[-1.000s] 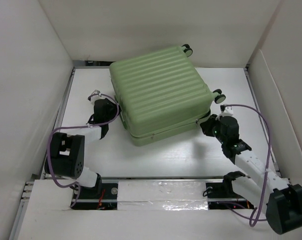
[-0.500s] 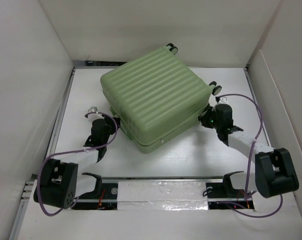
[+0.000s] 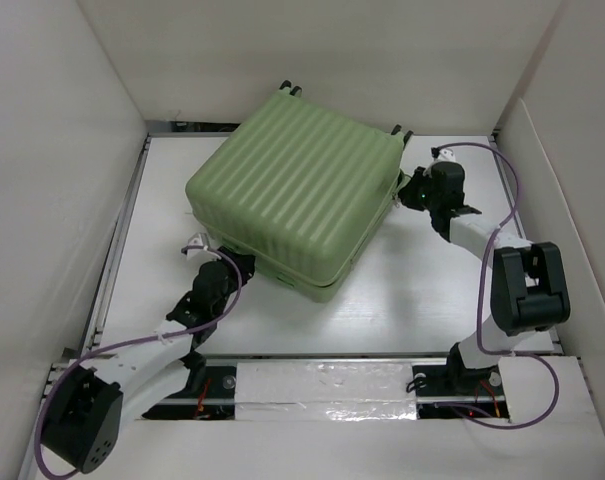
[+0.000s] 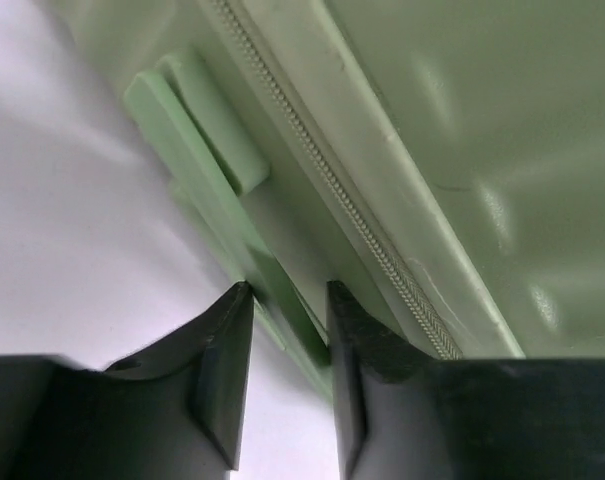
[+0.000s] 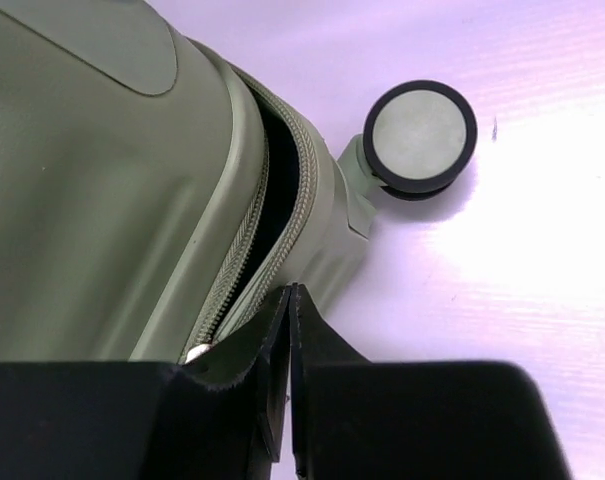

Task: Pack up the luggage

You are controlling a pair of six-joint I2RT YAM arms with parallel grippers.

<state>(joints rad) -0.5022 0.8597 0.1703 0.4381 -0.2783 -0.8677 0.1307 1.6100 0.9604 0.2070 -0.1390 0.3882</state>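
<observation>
White table (image 3: 412, 290), white enclosure walls (image 3: 42, 200).
- Left gripper (image 4: 289, 297): fingers slightly parted, straddling green handle strip (image 4: 197, 175) on near-left side of luggage (image 3: 292, 195). Firm clamp or loose contact: cannot tell.
- Right gripper (image 5: 290, 295): fingers closed to hairline slit, nothing discernible between them. Tips at zipper (image 5: 244, 255) seam on far-right corner. Seam gapes slightly. Black caster wheel (image 5: 420, 135) just beside.
- Luggage: lies flat, ribbed shell up, set diagonal, mid-table between both arms.

Fixed camera high above looking down, both wrist cameras close against luggage (image 3: 292, 200) edges, shared with overhead view
</observation>
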